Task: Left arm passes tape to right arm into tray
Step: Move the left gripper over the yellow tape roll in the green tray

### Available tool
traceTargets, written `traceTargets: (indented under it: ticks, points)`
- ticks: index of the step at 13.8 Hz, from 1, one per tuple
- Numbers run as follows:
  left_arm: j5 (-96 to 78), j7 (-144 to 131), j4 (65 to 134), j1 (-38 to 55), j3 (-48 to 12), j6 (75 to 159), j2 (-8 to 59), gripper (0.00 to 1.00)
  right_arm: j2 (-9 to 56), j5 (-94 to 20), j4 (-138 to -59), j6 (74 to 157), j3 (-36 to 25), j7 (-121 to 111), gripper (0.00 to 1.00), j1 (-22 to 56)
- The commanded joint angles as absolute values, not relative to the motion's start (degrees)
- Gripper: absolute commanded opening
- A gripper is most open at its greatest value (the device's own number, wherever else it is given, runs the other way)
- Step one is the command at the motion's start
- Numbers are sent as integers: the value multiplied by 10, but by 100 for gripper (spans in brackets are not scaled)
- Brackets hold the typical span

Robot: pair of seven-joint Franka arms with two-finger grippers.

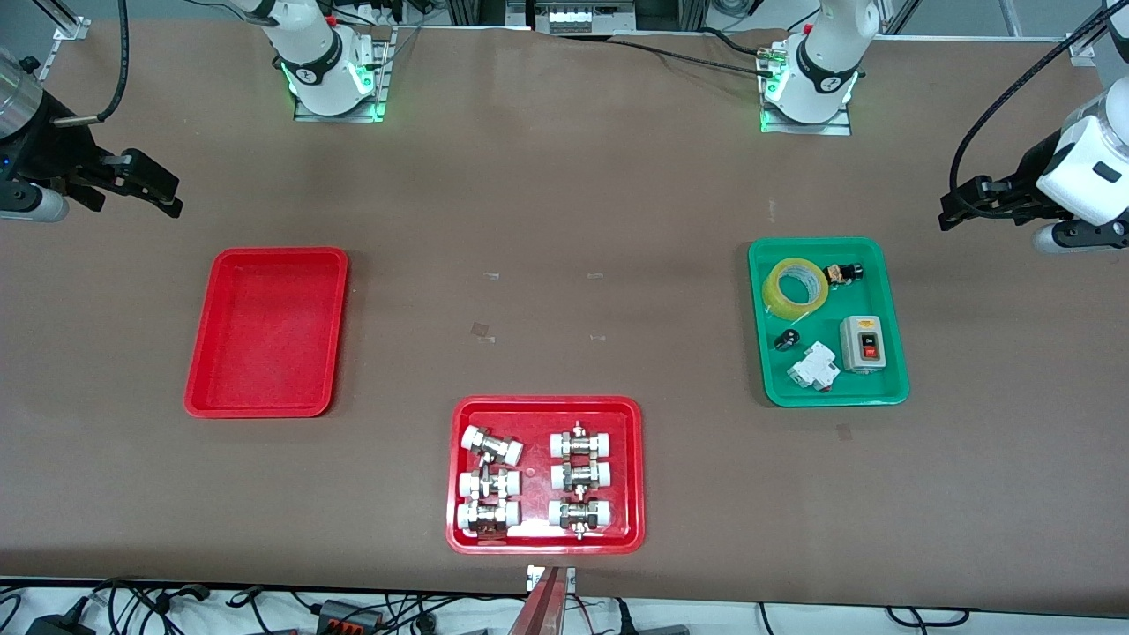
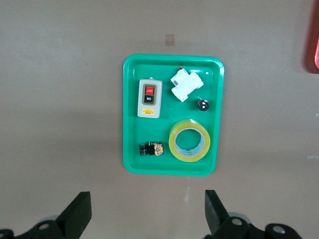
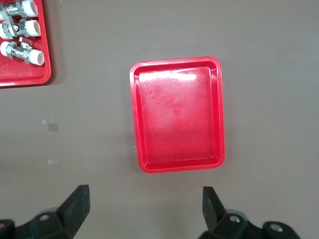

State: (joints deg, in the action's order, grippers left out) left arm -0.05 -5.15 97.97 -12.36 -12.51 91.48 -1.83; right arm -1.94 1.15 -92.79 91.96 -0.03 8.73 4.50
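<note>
The tape (image 1: 778, 296) lies flat in the green tray (image 1: 884, 291) toward the left arm's end of the table, and it also shows in the left wrist view (image 2: 190, 157). My left gripper (image 1: 951, 212) hangs over bare table beside the green tray, open and empty, as the left wrist view (image 2: 147, 199) shows. The plain red tray (image 1: 265, 331) lies empty toward the right arm's end, and it also shows in the right wrist view (image 3: 179, 114). My right gripper (image 1: 169, 196) hangs over bare table beside that tray, open and empty in the right wrist view (image 3: 144, 194).
The green tray also holds a grey switch box (image 1: 863, 344), a white breaker (image 1: 813, 366), a black knob (image 1: 787, 339) and a small connector (image 1: 842, 275). A red tray (image 1: 459, 529) with several pipe fittings lies near the table's front edge.
</note>
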Motion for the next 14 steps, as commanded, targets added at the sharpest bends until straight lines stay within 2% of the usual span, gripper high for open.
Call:
traceTargets:
  ticks: [1,6,10,12,14]
  points:
    - [1,-40,972,-125,-128,907,-22,100,-19,12,-926,921,0,87,100,45]
    - [1,-40,967,-125,-128,910,-17,100,-18,18,-923,917,1,78,100,45]
    - [0,-41,938,-126,-127,903,13,100,-18,18,-923,916,1,80,100,46]
    - [0,-40,934,-121,-127,904,41,100,-18,18,-924,916,1,80,100,45]
    - [0,-39,936,-126,-128,898,103,100,-18,18,-924,916,1,80,100,46]
